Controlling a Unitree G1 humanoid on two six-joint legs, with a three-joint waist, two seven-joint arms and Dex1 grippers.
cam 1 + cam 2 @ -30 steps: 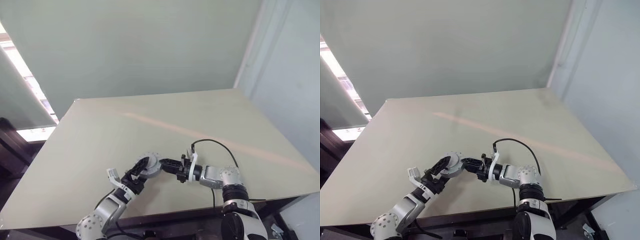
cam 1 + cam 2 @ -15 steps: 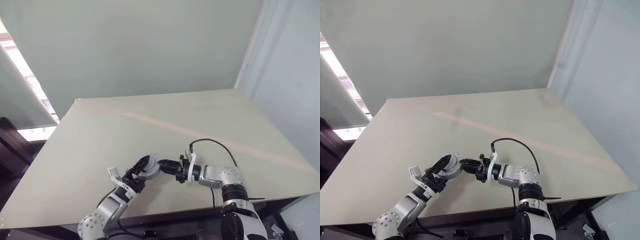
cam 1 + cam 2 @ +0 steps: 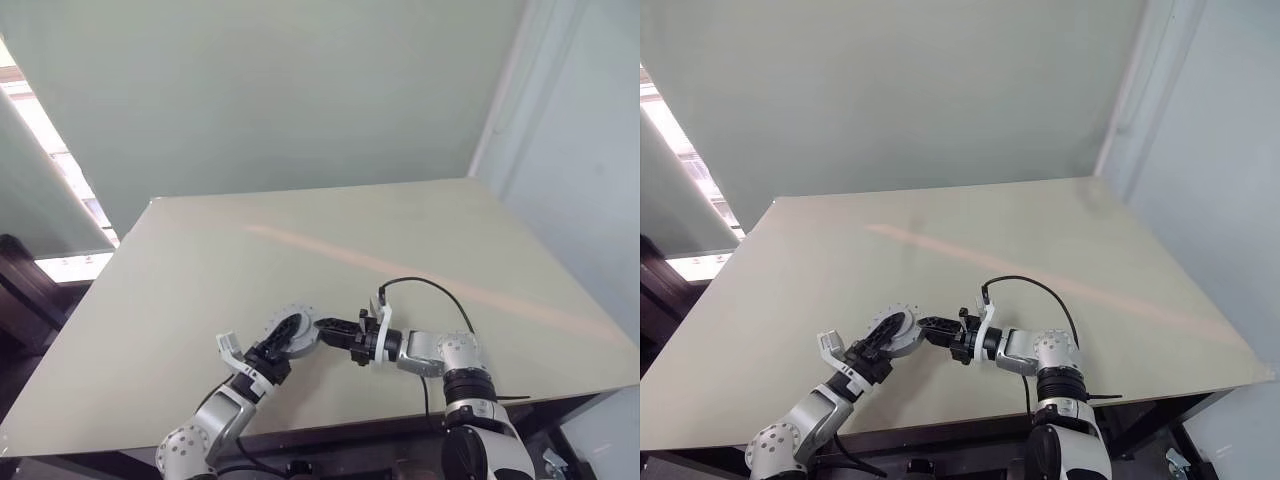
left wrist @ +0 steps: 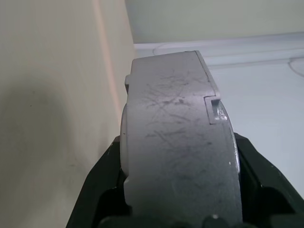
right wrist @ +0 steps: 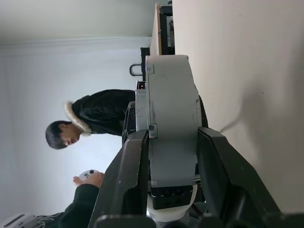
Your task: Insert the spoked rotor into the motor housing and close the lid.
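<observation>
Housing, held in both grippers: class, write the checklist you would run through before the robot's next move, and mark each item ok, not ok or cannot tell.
1. Right gripper grips the housing: ok, its fingers press both sides.
2. Left gripper grips the housing: ok, its fingers lie against both sides.
3. Housing is over the table, near its front edge: ok.
4. Rotor is seated inside the housing: cannot tell, the inside is hidden.
5. Lid is closed: cannot tell.
6. Person is clear of the arms: ok, standing beyond the table's edge.
</observation>
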